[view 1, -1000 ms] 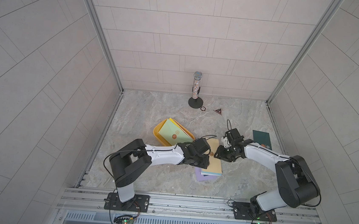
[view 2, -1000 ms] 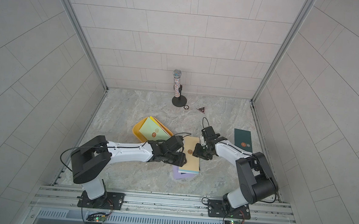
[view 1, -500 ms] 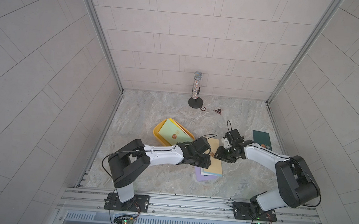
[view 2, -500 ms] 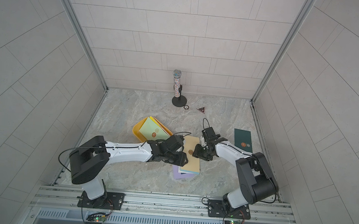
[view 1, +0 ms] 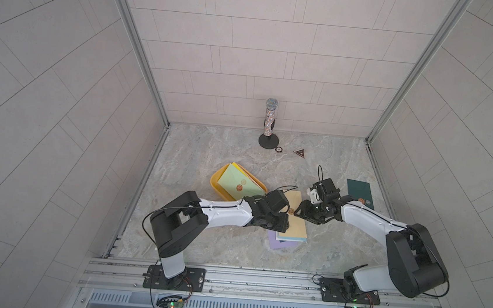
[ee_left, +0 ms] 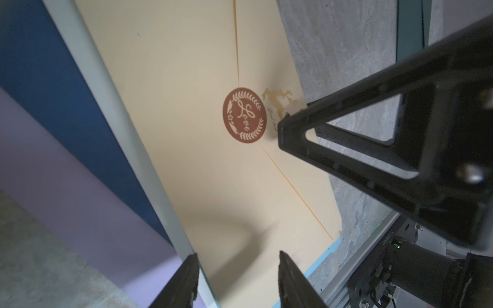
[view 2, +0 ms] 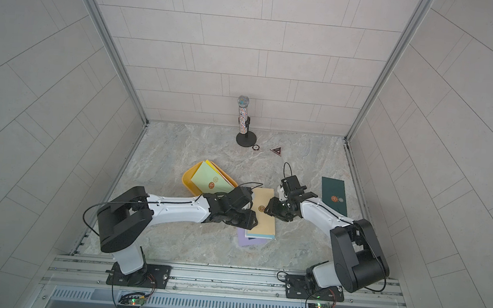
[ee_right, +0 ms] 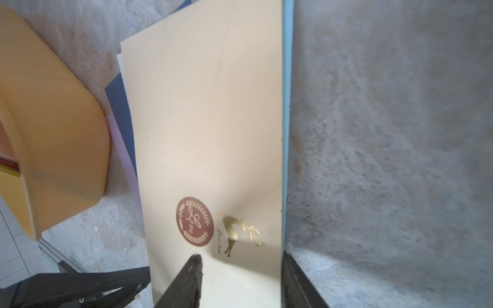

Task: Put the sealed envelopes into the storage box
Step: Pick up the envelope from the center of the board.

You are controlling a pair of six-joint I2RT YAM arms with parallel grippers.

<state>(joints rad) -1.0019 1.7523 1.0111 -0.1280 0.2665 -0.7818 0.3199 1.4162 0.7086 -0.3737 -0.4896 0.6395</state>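
Note:
The yellow storage box [view 1: 215, 183] [view 2: 186, 180] [ee_right: 58, 133] holds a pale green envelope [view 1: 237, 179], which leans on its rim. Beside it, a cream envelope [view 1: 293, 230] [view 2: 262, 224] [ee_left: 200, 106] [ee_right: 208, 120] with a brown seal tops a stack over light blue [ee_right: 286, 106], dark blue [ee_left: 53, 93] and lilac [view 1: 280, 244] envelopes. My left gripper [view 1: 282, 224] [ee_left: 238, 269] is open, low over one long edge of the cream envelope. On the opposite edge, by the seal, my right gripper [view 1: 301, 212] [ee_right: 240, 266] is open, with one finger over the paper. A dark green envelope [view 1: 359, 192] lies alone at the right.
A glittery microphone on a black stand [view 1: 269, 123] rises at the back wall. A round chip [view 1: 278, 149] and a small dark triangular piece [view 1: 300, 153] lie next to it. Tiled walls close in both sides, and a metal rail [view 1: 259, 276] runs along the front.
My right gripper's jaws have widened a little. Both arms have stayed at the cream envelope with hardly any shift.

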